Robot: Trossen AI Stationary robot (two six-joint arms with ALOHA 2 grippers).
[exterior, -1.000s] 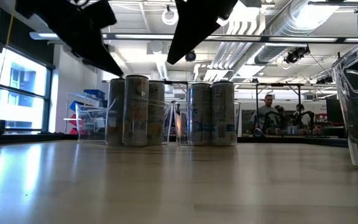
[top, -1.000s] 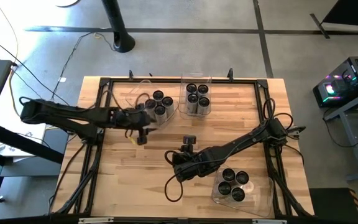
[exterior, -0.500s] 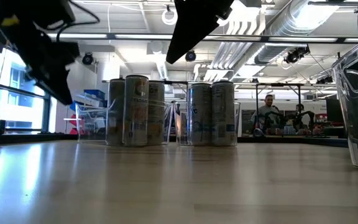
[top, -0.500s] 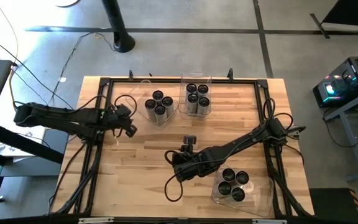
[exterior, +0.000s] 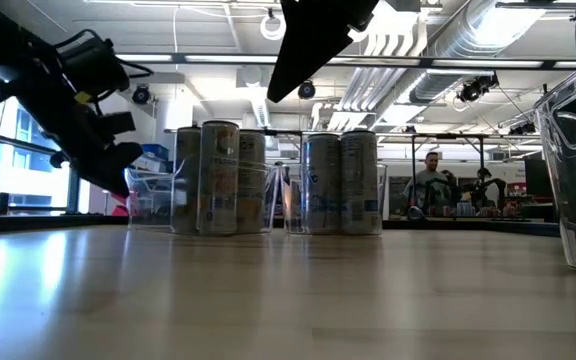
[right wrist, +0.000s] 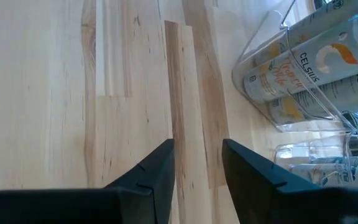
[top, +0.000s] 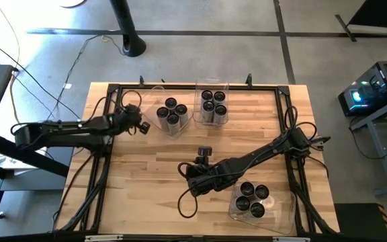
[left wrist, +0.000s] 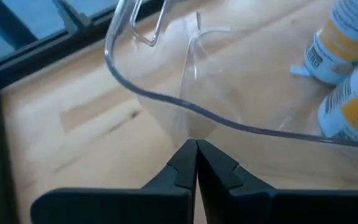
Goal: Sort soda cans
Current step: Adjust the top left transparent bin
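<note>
All cans point(top: 171, 112) binned already: four in the left bin point(top: 158, 96), four in the middle bin point(top: 211, 85) beside it, four in the near bin point(top: 281, 205) well apart. Left gripper point(top: 140, 127) just beside the left bin, fingers pressed shut, holding nothing. Right gripper point(top: 193, 179) between middle and near bins, fingers partly apart, empty. Probably sorting finished; next, pushing the left bin straight with the left gripper.

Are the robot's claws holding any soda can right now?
No, nothing is held. The left gripper is shut empty beside the clear bin. The right gripper is open above bare table.
</note>
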